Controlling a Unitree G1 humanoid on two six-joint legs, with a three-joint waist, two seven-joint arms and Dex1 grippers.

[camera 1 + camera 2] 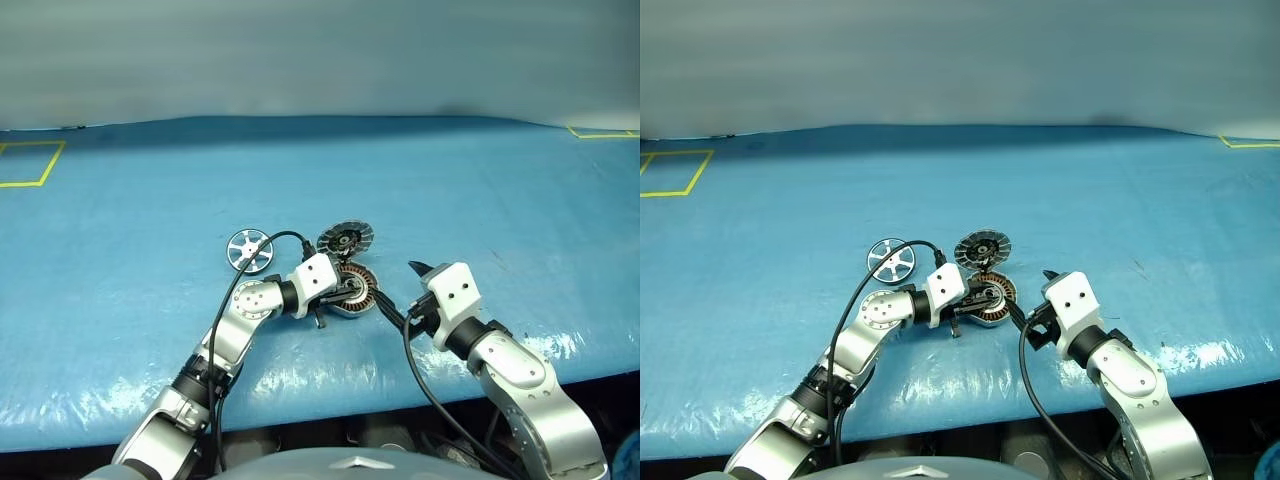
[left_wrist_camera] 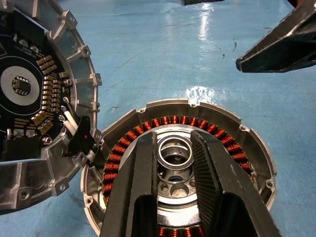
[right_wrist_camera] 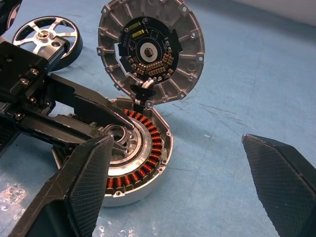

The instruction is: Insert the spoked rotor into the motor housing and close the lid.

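Note:
The motor housing (image 1: pixel 364 289) lies open on the blue table, its copper windings (image 2: pixel 217 132) ringing a silver hub (image 2: pixel 174 154). The lid (image 3: pixel 149 49) stands tilted up from the housing's far rim, dark circuit face showing. The spoked rotor (image 1: pixel 249 250) lies flat on the table, left of the lid and apart from both grippers. My left gripper (image 2: pixel 174 140) reaches over the housing from the left, fingers closed on either side of the hub. My right gripper (image 3: pixel 176 142) hovers just right of the housing, wide open and empty.
Blue sheeting covers the table (image 1: pixel 480 200). Yellow tape outlines mark its far left (image 1: pixel 30 165) and far right (image 1: pixel 600 131) corners. The table's front edge runs close below my arms. A black cable (image 1: pixel 232 290) loops over my left forearm.

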